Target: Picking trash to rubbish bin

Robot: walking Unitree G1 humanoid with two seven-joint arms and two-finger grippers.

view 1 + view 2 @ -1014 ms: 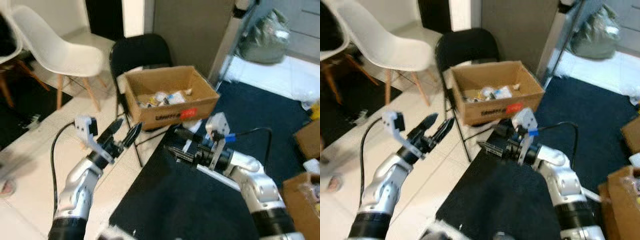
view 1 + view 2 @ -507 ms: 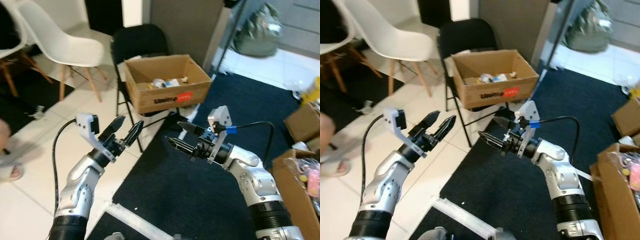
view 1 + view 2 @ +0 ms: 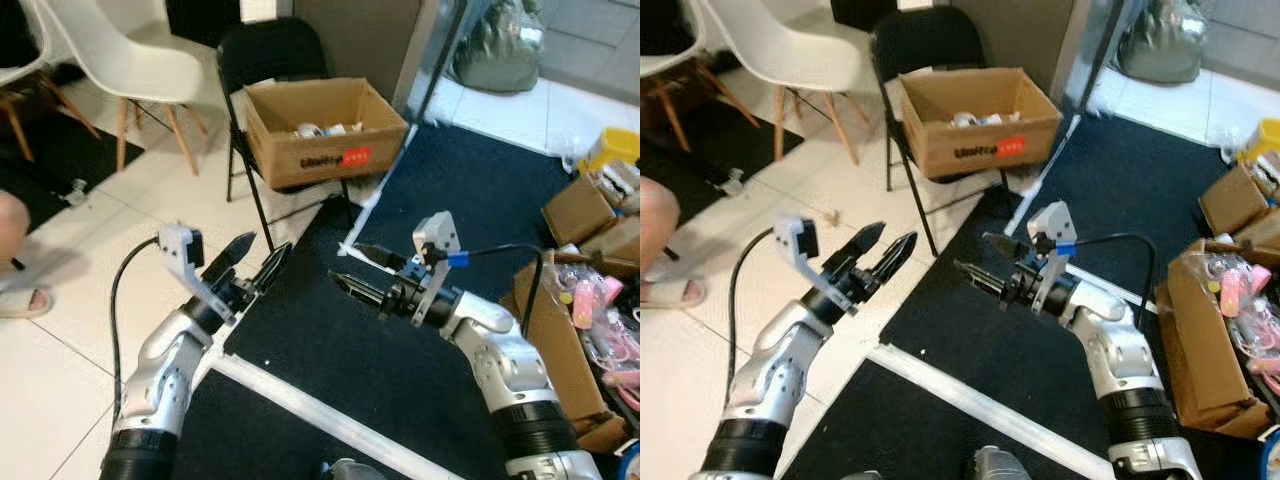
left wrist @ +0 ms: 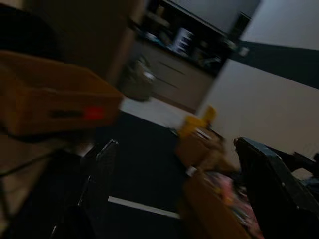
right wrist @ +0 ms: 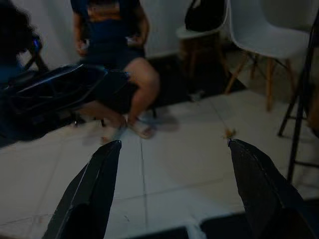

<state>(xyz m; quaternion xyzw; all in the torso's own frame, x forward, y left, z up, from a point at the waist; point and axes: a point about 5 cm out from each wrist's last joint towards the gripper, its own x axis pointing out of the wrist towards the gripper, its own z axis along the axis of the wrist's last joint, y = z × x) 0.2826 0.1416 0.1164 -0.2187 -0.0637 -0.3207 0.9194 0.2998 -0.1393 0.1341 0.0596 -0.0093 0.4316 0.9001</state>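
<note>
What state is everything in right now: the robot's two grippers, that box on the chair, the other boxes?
Left gripper: open, holding nothing, raised over the tile floor.
Right gripper: open, holding nothing, raised over the dark carpet.
Cardboard box: open-topped, resting on the black folding chair, with trash inside.
Cardboard box beside the right arm: open, with pink items inside.
White chair: upright, unoccupied.

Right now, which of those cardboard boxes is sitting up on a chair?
The open cardboard box with the red label, resting on the black folding chair ahead. The other boxes stand on the dark carpet at the robot's right.
</note>
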